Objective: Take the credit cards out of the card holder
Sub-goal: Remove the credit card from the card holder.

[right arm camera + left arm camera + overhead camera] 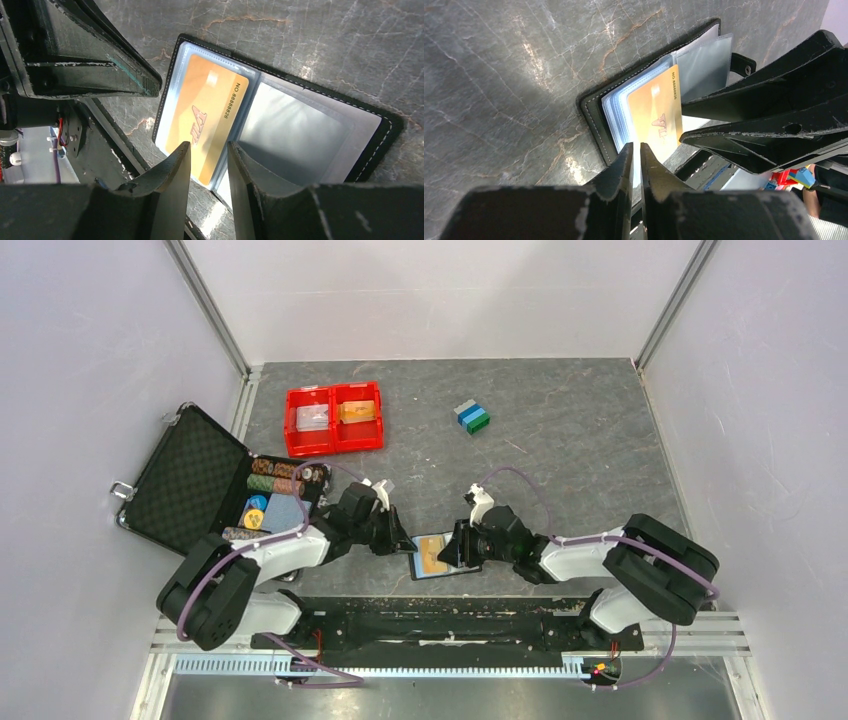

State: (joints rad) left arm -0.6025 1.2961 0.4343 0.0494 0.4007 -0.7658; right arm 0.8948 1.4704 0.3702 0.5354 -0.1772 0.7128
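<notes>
The open card holder (300, 130) has its orange credit card (207, 117) running crosswise between the left gripper (636, 146), fingers nearly pressed together, and the right gripper (210, 146), fingers spread astride its end.

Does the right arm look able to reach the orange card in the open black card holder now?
Probably yes: the right gripper is open, its fingers either side of the near end of the orange card, nothing between. The card lies in a clear sleeve of the black card holder.

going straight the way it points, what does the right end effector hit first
Probably the orange card in the open card holder, just ahead of the right end effector; depth unclear.
</notes>
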